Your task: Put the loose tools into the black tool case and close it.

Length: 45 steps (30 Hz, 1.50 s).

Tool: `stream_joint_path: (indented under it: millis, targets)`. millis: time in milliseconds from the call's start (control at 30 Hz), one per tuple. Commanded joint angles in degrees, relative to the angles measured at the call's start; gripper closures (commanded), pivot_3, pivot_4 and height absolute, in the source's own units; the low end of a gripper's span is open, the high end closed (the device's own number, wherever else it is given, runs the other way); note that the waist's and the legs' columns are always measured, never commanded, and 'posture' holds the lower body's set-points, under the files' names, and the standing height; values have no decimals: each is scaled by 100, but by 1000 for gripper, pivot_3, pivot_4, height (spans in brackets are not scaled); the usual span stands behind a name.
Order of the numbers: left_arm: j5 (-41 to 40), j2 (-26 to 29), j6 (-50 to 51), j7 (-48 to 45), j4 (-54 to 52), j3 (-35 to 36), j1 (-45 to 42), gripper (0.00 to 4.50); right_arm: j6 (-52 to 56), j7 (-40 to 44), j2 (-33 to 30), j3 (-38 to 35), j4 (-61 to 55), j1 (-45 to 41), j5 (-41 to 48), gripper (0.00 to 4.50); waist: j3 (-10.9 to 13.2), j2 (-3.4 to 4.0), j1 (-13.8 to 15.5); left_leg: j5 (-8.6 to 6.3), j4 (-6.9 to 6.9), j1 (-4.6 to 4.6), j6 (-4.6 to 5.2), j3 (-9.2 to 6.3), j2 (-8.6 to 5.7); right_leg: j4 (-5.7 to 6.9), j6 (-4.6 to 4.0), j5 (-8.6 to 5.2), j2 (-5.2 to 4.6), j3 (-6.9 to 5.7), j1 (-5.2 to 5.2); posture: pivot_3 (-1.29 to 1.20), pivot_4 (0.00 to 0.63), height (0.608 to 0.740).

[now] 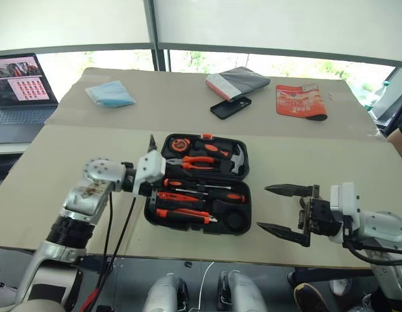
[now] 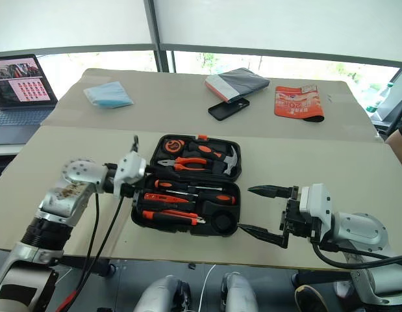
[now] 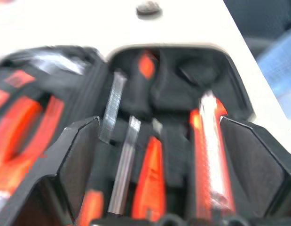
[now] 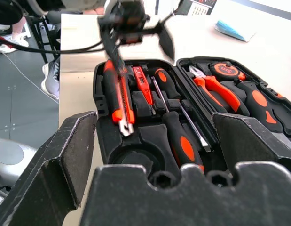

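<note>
A beige table (image 1: 71, 169) carries everything. The black tool case (image 1: 202, 183) lies open and flat near the table's front edge. Beyond the case, a small flat black phone (image 1: 230, 107) is seen, touching or overlapped by a grey-and-white folded packet (image 1: 238, 82) behind it. To the right of the phone lies an orange pouch (image 1: 301, 102). Far left of the phone, a light blue cloth (image 1: 110, 95) is laid. A seam across the tabletop runs behind the case.

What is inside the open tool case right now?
The tool case holds a tape measure, pliers and hammer in the far half, screwdrivers and a utility knife in the near half. The left gripper covers its left edge.
</note>
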Motion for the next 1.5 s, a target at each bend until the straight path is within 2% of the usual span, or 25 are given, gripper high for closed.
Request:
stream_joint_path:
  millis: [33,67,100,167,333,367,667,800,900,967,1167,1267,1300,1367,1467,1500]
  targets:
    - [-188,178,-181,-294,-77,162,245,1071,-163,15,61,-138,-14,50,11,0,0,1,-24,0,0,0,0,0,0,0,1,1,1,2,-1,0,150,740]
    - [-229,193,-185,-343,-129,168,311,1562,-176,25,70,-146,-3,70,4,0,0,1,-24,0,-1,1,0,0,1,1,1,1,3,2,-1,0,150,740]
    - [-251,208,-168,-361,-173,169,369,1762,-179,29,77,-151,1,87,1,0,0,1,-19,0,-1,1,0,0,1,1,1,0,4,2,-1,0,150,740]
    - [-258,228,-195,-412,-265,158,496,2637,-202,47,83,-166,27,118,-8,0,0,1,-9,0,0,-1,-1,-1,1,1,0,0,4,-1,-3,0,150,740]
    - [31,231,-661,-514,-252,-57,823,4292,-263,74,87,-183,124,169,-28,0,0,1,3,-2,1,-1,1,-1,0,-1,1,1,-5,1,-2,0,150,740]
    - [70,204,-713,-515,-263,-128,901,4401,-274,75,93,-174,140,180,-41,0,0,1,2,-3,1,-2,2,-1,0,-3,1,1,-7,1,-2,0,150,740]
    - [697,103,-743,-134,-164,-671,1082,4401,-312,79,98,-183,220,240,-73,0,-3,6,6,-5,1,0,5,-2,0,-2,1,1,-16,2,0,0,150,740]
    - [690,126,-280,-127,-194,-834,1060,4401,-319,58,108,-184,192,291,-79,0,-13,22,19,-7,1,2,9,-3,-1,-3,1,1,-14,1,4,0,150,740]
    - [1026,250,-141,-134,-288,-1150,1086,4401,-315,57,105,-200,194,318,-83,0,-23,36,12,-10,1,5,14,-2,-2,-3,2,1,-13,2,5,0,150,740]
    - [904,97,391,148,-494,-1137,1033,4401,-303,31,105,-232,175,370,-87,0,-38,58,14,-12,0,7,16,-2,-1,-4,3,1,-9,3,8,0,150,740]
    - [852,-7,622,405,-625,-1005,820,4401,-269,-67,51,-522,36,741,-78,0,-46,70,81,-23,4,8,36,-2,-6,-6,8,3,-11,3,12,0,150,740]
    - [-92,-316,655,438,-785,-280,767,4401,-312,-186,58,-917,-9,1063,-116,0,-44,68,87,-23,5,4,36,-2,-7,-7,11,5,-13,4,10,0,150,740]
    - [-459,-315,827,375,-852,5,727,4401,-323,-227,91,-1113,-8,1196,-73,0,-42,64,85,-22,7,-5,35,-3,-7,-6,12,6,-13,5,2,0,150,740]
    - [-666,-22,806,107,-776,338,679,4401,-347,-278,211,-1602,97,1550,69,0,-41,62,76,-16,10,-9,25,-4,-2,-6,13,6,-12,4,-1,0,150,740]
    - [-618,403,450,-163,-564,574,750,3745,-632,-80,341,-2129,370,2152,-55,0,-42,64,68,-11,2,-4,16,-4,0,-8,10,4,-3,2,-1,0,150,740]
    - [-711,459,496,-176,-547,667,760,3291,-731,-57,394,-2248,446,2276,-83,0,-42,65,68,-10,-3,0,13,-5,0,-8,9,1,2,1,1,0,150,740]
